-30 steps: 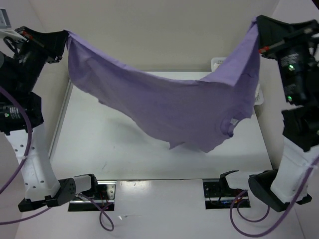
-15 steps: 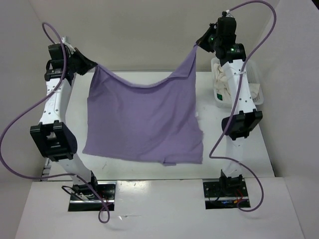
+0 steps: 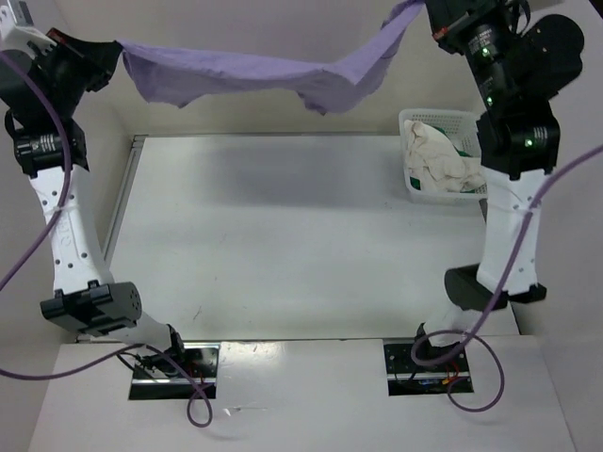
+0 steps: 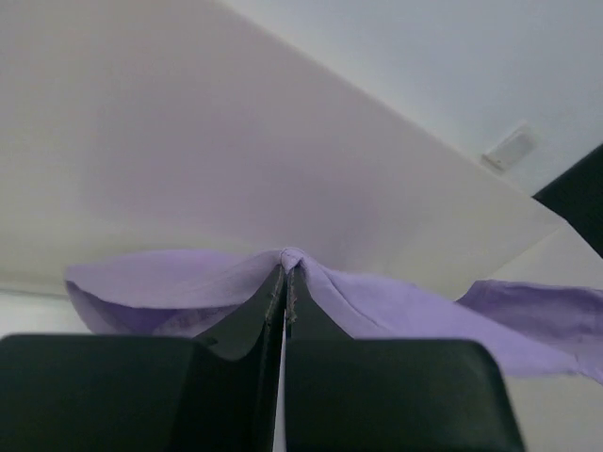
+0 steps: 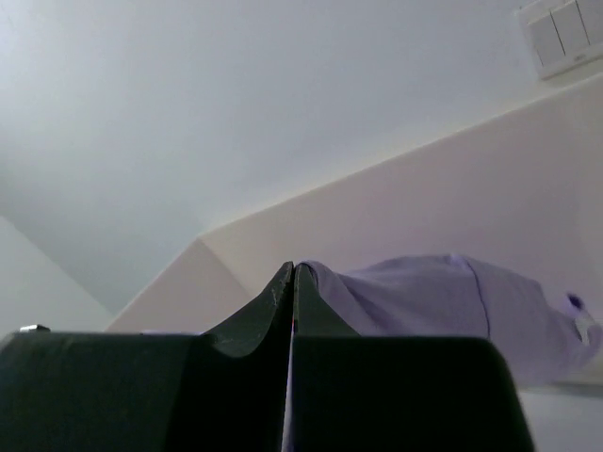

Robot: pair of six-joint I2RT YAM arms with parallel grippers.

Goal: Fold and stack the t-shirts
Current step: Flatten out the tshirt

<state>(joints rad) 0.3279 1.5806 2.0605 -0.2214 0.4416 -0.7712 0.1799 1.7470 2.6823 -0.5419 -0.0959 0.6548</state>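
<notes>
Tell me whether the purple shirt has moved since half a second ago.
Yes. The purple shirt has gone up and back: it draped over the table then, and now hangs stretched beyond its far edge.

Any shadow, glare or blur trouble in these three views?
Top external: sharp, no glare; the lavender t-shirt casts a soft shadow on the table. Left wrist: left gripper dark and soft-edged, cloth slightly blurred. Right wrist: right gripper a dark silhouette, no glare.

Open passage lies over the central worktop (image 3: 283, 245), beneath the lavender t-shirt (image 3: 254, 73) stretched high between the left end effector (image 3: 108, 56) and the right end effector (image 3: 431, 11). Obstacles: the white basket (image 3: 415, 115) at the far right edge, and the left arm (image 3: 61, 221) and right arm (image 3: 509, 235) flanking the sides.
</notes>
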